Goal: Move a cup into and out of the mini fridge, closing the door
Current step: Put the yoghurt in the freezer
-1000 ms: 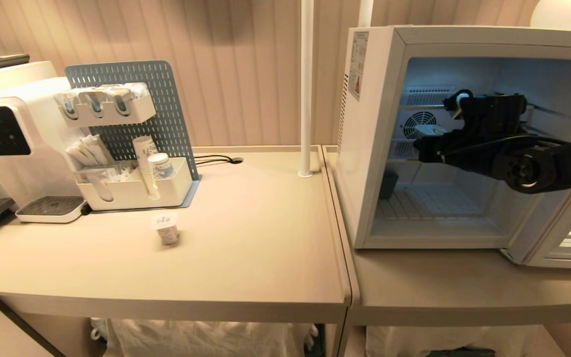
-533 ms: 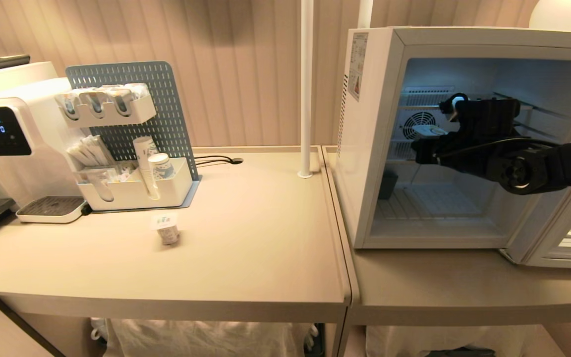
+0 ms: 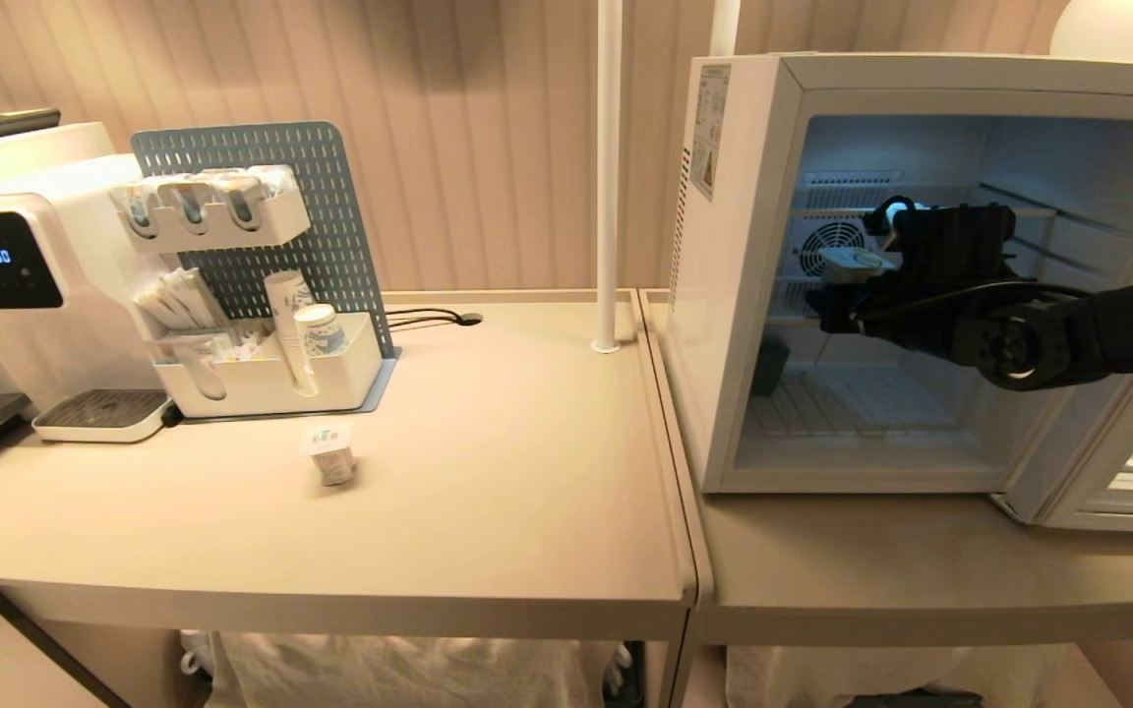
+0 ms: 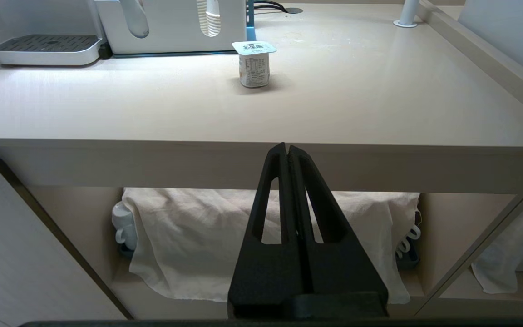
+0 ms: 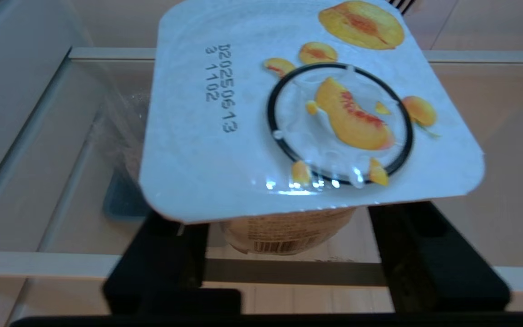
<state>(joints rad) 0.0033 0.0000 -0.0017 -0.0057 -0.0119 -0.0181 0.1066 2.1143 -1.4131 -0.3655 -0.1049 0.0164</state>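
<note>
My right gripper (image 3: 837, 295) is inside the mini fridge (image 3: 739, 246), level with its middle shelf. The peach-lidded cup (image 5: 311, 113) sits between my fingers (image 5: 429, 254), which stand apart on either side of its body; I see a gap at each side, so I am not pinching it. The cup rests on the clear shelf (image 5: 52, 150), near its front edge, with free space to the fridge's left wall and above the lid. The door (image 3: 1107, 462) hangs wide open to the right of the fridge.

Against a second ago, my arm has reached a little deeper and lower, and the fingers have spread.

My left gripper (image 4: 288, 154) is pressed together, parked below the counter (image 3: 488, 472) edge. A second cup (image 3: 332, 454) stands on that beige counter, left of the fridge, before the white organiser (image 3: 262, 379).
</note>
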